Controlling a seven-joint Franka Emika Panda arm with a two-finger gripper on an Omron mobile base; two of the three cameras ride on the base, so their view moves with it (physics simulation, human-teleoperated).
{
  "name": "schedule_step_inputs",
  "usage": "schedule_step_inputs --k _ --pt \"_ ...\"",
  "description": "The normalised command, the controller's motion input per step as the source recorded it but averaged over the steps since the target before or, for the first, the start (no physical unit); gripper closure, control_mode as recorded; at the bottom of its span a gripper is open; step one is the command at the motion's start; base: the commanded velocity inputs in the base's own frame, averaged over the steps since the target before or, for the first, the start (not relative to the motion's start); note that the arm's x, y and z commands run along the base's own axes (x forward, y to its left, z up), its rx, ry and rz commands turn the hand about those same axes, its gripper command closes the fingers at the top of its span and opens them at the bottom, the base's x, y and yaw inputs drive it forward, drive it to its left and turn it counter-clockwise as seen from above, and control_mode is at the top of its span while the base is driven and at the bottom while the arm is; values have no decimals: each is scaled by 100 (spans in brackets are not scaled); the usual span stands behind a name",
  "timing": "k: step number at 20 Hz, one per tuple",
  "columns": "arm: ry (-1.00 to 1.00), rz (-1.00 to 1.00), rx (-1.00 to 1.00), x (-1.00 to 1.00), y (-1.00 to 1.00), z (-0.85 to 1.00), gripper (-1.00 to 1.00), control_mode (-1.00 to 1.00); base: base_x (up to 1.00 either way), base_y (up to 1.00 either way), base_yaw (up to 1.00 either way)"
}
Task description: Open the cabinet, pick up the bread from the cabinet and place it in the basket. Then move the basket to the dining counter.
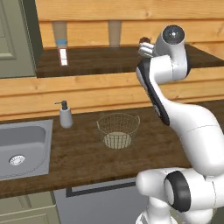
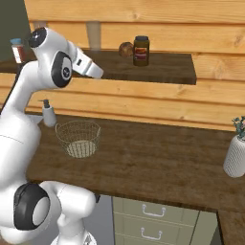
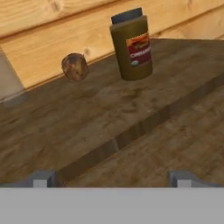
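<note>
Your clearest bit of print is the red and white label on the dark jar (image 3: 131, 44), and its lettering reads 'CINNAMON'. The jar stands upright on the cabinet shelf (image 3: 87, 118) under a dark lid, and the bread (image 3: 75, 66) sits just to its left in the hand view, close against the pale wood back wall and apart from the jar. Your end effector (image 3: 111, 178) is spread wide with nothing between its fingertips (image 3: 41, 179), short of the shelf's front edge, with bare shelf wood lying between it and the bread. Down on the bench (image 1: 78, 157) you have the basket (image 1: 118, 130) sitting upright, with a white soap dispenser (image 1: 65, 114) to its left and a steel sink (image 1: 22, 146) beyond that. At the far left of the shelf stands a small container (image 1: 63, 51) with a blue band, its writing illegible. A white textured vase (image 2: 235, 155) rests at the bench's right end.
</note>
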Motion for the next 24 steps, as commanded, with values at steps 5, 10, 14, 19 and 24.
schedule_step_inputs --k 5,10,14,19,24 --pt "21 16 -1 72 -15 42 -100 -100 0 0 0" --pt "21 9 -5 69 0 29 -100 -100 0 0 0" --pt "15 1 -1 67 0 2 -100 -100 0 0 0" --pt "7 0 0 64 -1 0 -100 -100 0 0 0" --pt "0 3 0 54 -7 -2 -100 -100 0 0 0"
